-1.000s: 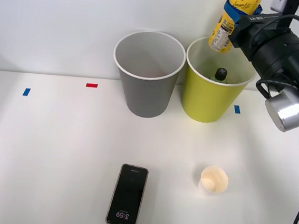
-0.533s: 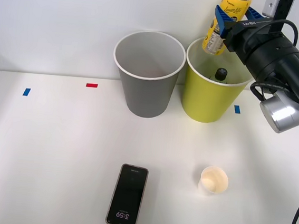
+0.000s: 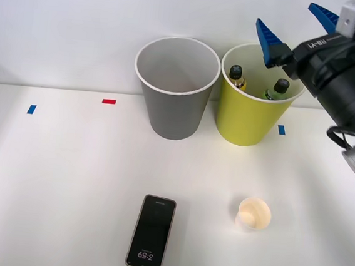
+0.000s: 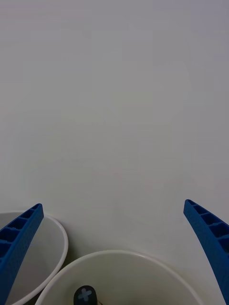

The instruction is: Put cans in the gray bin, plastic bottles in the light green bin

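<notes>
Closest to the robot, a dark smartphone lies face up on the white table, its screen lit with a clock reading. Off to its right, well apart, stands a small white paper cup, open and pale inside. A few bits of tape mark the tabletop: a red strip and a blue one on the left, another blue one on the right.

Farther back, near the wall, the two bins stand side by side, almost touching at their rims. The gray bin is on the left, and I see nothing lying in the part of its inside that shows. The light green bin is on the right, and both plastic bottles sit inside it: the yellow-labelled bottle leans toward the left of the bin, with its black cap poking up, and the dark green bottle leans toward the right. How deep they rest is hard to tell, since the bin wall hides their bodies.

Above the green bin hangs the right gripper, its blue ribbed fingers spread wide with nothing between them. In the wrist view the same two fingers frame both white rims, with one black bottle cap below.
</notes>
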Robot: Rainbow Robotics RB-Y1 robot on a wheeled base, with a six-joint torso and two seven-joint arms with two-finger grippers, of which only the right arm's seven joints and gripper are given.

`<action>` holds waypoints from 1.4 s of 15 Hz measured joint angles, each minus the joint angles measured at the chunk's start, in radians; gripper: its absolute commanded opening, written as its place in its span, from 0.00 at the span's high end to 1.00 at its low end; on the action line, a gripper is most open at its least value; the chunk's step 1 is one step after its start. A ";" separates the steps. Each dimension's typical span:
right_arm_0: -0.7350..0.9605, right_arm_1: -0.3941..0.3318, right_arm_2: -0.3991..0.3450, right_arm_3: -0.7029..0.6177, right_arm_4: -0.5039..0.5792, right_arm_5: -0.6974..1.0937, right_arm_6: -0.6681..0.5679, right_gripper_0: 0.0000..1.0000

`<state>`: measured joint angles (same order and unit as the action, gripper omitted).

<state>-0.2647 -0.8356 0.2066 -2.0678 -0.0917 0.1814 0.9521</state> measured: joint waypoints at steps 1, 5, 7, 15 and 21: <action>0.071 -0.028 -0.035 -0.061 0.003 0.000 -0.004 0.00; 0.393 -0.095 -0.232 -0.253 -0.029 -0.024 -0.044 0.00; 0.570 -0.088 -0.319 -0.314 -0.055 -0.089 -0.105 0.00; 0.922 0.230 -0.251 -0.343 -0.077 -0.234 -0.237 0.00; 0.907 0.435 -0.157 -0.202 -0.051 -0.237 -0.205 0.00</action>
<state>0.6425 -0.4005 0.0493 -2.2702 -0.1423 -0.0560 0.7471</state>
